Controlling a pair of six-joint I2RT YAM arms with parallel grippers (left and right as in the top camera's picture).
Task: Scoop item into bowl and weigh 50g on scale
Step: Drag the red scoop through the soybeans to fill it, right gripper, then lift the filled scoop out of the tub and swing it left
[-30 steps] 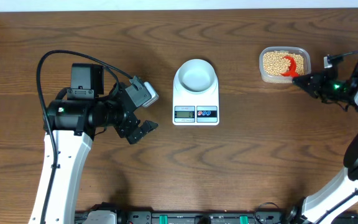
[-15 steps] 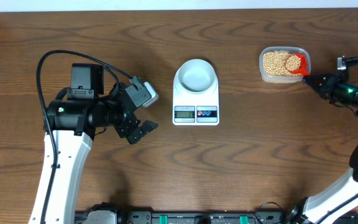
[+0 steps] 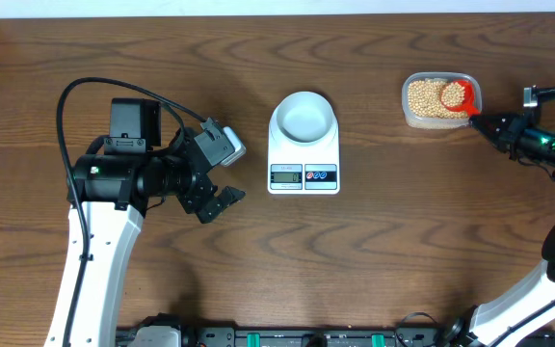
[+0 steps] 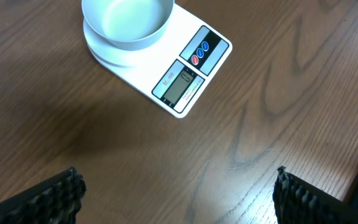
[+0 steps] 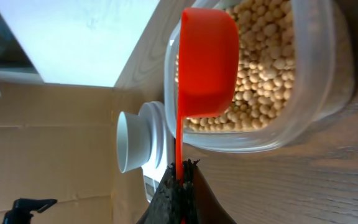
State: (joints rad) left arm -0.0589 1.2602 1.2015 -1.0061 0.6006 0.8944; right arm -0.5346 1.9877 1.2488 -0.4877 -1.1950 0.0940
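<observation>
The white bowl (image 3: pixel 303 117) stands empty on the white scale (image 3: pixel 303 164) at the table's middle; both show in the left wrist view, bowl (image 4: pixel 127 22) and scale (image 4: pixel 188 71). Yellowish beans (image 3: pixel 425 97) fill a clear tub (image 3: pixel 440 119) at the right. My right gripper (image 3: pixel 489 126) is shut on the handle of a red scoop (image 3: pixel 458 96), whose cup holds beans above the tub; in the right wrist view the scoop (image 5: pixel 207 59) shows over the beans (image 5: pixel 269 68). My left gripper (image 3: pixel 222 203) is open and empty, left of the scale.
The tub's clear wall (image 5: pixel 278 134) stands just ahead of my right fingers (image 5: pixel 180 186). The table's back edge runs behind the tub. Bare wood lies between the scale and the tub and in front of the scale.
My right gripper pulled back to the right and the red scoop turned from down in the beans to level with beans in its cup. The left arm has not moved.
</observation>
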